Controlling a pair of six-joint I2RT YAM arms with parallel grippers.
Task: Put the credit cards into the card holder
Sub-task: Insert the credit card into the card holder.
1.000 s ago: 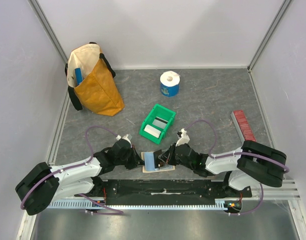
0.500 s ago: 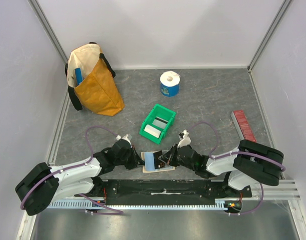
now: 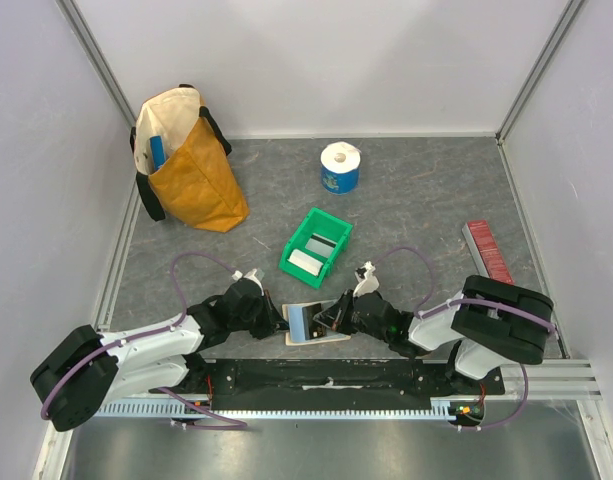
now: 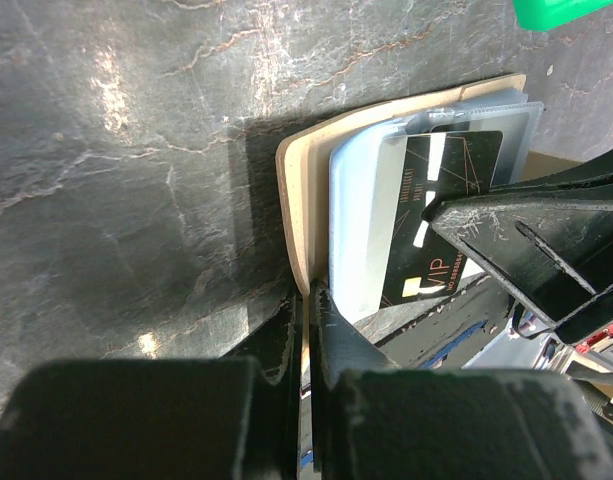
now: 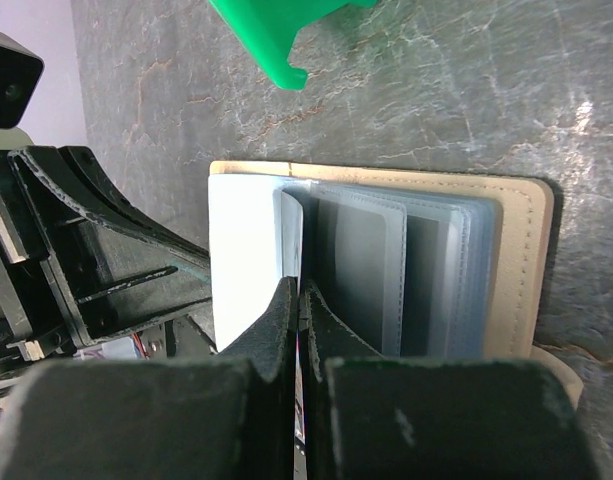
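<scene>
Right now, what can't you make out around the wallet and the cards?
Right wrist view: the right gripper hides whatever its shut fingers pinch.
Left wrist view: its finger covers the middle of the dark card's right side.
Top view: the left gripper and the right one overlap the wallet; cards in the green bin are too small to read.

In the left wrist view the right fingers (image 4: 526, 240) hide part of the dark card's (image 4: 441, 190) right edge, and the bin (image 4: 576, 10) is cut off by the top edge. From above, the holder (image 3: 308, 325) is half covered.
</scene>
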